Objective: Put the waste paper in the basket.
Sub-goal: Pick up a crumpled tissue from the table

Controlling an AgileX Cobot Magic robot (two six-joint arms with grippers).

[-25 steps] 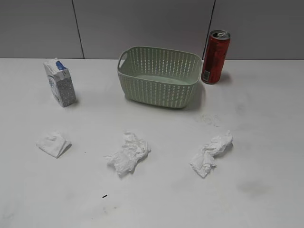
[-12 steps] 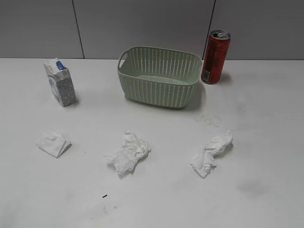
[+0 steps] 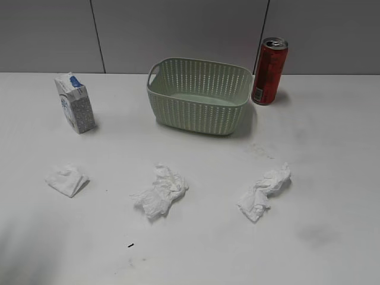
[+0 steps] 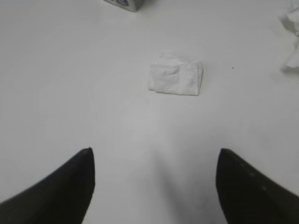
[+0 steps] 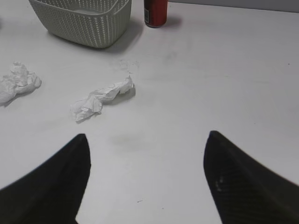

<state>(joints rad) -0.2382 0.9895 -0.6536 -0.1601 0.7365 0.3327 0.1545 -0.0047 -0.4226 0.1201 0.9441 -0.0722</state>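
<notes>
Three crumpled white waste paper wads lie in a row on the white table: a left wad (image 3: 67, 179), a middle wad (image 3: 160, 191) and a right wad (image 3: 263, 190). The pale green basket (image 3: 199, 95) stands behind them, empty. My left gripper (image 4: 154, 151) is open and empty, with the left wad (image 4: 176, 75) ahead of it on the table. My right gripper (image 5: 146, 135) is open and empty, with the right wad (image 5: 103, 98) ahead to its left and the basket (image 5: 84, 18) farther off. Neither gripper shows in the exterior view.
A white-and-blue speckled carton (image 3: 75, 103) stands upright at the back left. A tall red can (image 3: 269, 71) stands just right of the basket and shows in the right wrist view (image 5: 155, 12). A grey wall runs behind the table.
A faint shadow has appeared at the lower left corner of the exterior view. The wads, basket, carton and can have not moved.
</notes>
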